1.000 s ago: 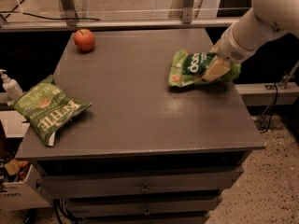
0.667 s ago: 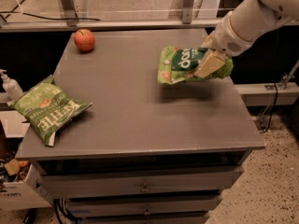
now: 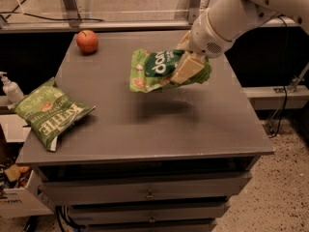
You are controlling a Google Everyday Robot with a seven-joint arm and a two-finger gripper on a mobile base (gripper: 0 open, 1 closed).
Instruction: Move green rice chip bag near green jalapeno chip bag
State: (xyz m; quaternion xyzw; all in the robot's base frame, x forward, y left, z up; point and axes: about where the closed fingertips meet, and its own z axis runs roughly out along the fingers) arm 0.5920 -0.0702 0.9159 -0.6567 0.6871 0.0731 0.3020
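The green rice chip bag (image 3: pixel 157 70), bright green with a dark green oval and white lettering, hangs above the middle of the grey table (image 3: pixel 145 129) and casts a shadow below it. My gripper (image 3: pixel 189 64) is shut on the bag's right side, with one pale finger (image 3: pixel 188 67) across its front. The green jalapeno chip bag (image 3: pixel 49 113), paler green with white KETTLE lettering, lies flat at the table's left edge, well apart from the held bag.
A red apple (image 3: pixel 87 41) sits at the table's back left corner. A pump bottle (image 3: pixel 9 87) stands off the table's left side. Drawers (image 3: pixel 149 193) sit below the tabletop. A rail runs behind the table.
My gripper has lifted the green rice chip bag off the table's right side and carried it left, toward the table's middle. The jalapeno bag and apple have not moved.
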